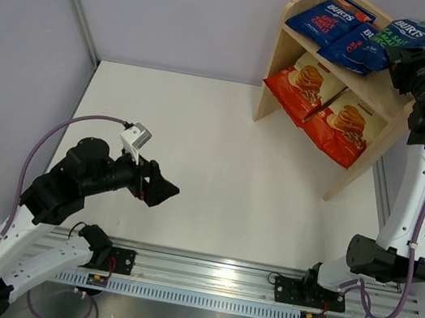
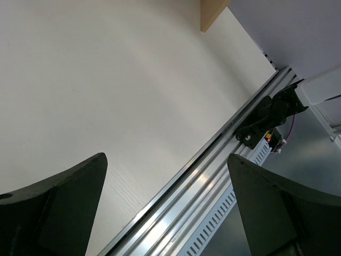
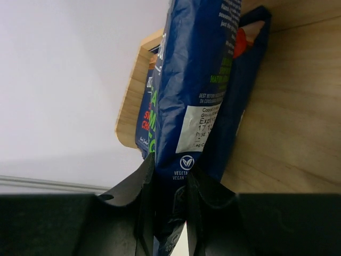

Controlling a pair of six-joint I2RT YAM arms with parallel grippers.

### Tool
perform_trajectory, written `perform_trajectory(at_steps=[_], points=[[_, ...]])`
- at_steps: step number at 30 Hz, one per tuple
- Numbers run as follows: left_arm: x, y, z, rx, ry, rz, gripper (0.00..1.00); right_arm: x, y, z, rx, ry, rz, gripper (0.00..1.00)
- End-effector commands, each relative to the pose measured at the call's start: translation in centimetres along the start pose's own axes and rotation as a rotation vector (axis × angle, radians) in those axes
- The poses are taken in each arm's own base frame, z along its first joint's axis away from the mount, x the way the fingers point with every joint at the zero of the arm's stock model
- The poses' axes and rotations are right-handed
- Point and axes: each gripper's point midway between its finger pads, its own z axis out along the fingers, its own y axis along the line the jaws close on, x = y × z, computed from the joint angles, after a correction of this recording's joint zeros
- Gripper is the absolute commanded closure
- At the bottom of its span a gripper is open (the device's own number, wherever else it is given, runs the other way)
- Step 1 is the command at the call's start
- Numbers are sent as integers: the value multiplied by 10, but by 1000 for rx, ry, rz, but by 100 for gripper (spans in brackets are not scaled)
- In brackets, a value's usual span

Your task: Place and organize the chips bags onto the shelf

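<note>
The wooden shelf (image 1: 286,57) stands at the back right. Two cream-and-red Cassava Chips bags (image 1: 304,84) (image 1: 340,125) lean on its lower tier. Two red-lettered Burts bags (image 1: 329,19) (image 1: 361,45) lie on its top tier. My right gripper (image 1: 405,63) is shut on the green-lettered Burts bag (image 1: 420,32) and holds it over the top tier's right end. In the right wrist view the blue bag (image 3: 194,80) stands between the fingers (image 3: 144,197), with the wooden shelf top (image 3: 282,138) behind it. My left gripper (image 1: 159,191) is open and empty well above the table at the left.
The aluminium rail (image 1: 200,276) with both arm bases runs along the near edge and shows in the left wrist view (image 2: 213,176). Grey walls enclose the white table (image 1: 219,168). The right arm (image 1: 411,202) rises beside the shelf's right panel.
</note>
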Motion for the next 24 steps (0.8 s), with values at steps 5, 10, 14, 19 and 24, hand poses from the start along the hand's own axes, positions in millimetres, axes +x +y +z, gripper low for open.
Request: perform_trajectory(at_steps=[5, 10, 14, 19, 24], points=[[11, 18, -1, -67, -9, 52, 1, -23, 1, -23, 65, -96, -61, 67], [11, 20, 1, -70, -8, 50, 1, -22, -13, -21, 137, -75, -121, 58], [15, 21, 5, -68, 0, 48, 1, -21, -13, -26, 135, -78, -135, 52], [21, 26, 7, -80, 15, 47, 1, -28, -17, -35, 179, -97, -183, 34], [26, 29, 10, -84, 26, 49, 1, -42, -20, -49, 231, -144, -268, 30]])
